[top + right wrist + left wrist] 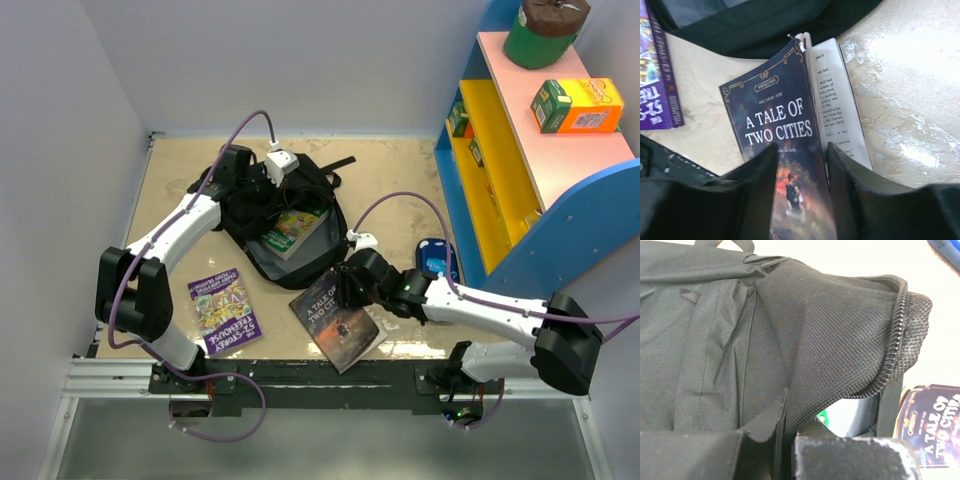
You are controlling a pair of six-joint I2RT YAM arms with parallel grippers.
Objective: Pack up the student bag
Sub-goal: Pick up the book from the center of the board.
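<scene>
Black fabric of the student bag (312, 192) is being shown in the top external view at the middle-rear of the table (400, 190). Its mouth is being presented open toward the arms, with a green book (295, 232) lodged inside. The left gripper (238, 178) is being held at the bag's rear-left edge. The right gripper (345, 290) is being held over a dark novel (338, 325) just in front of the bag. A purple book (225, 310) is being left flat to the novel's left.

In the left wrist view, a fold of the student bag (740, 340) is being clamped between the closed jaws of the left gripper (785, 440).

In the right wrist view, the novel's (780, 115) raised front cover is being straddled by the right gripper (802, 200). The cover is not yet being pinched.
</scene>
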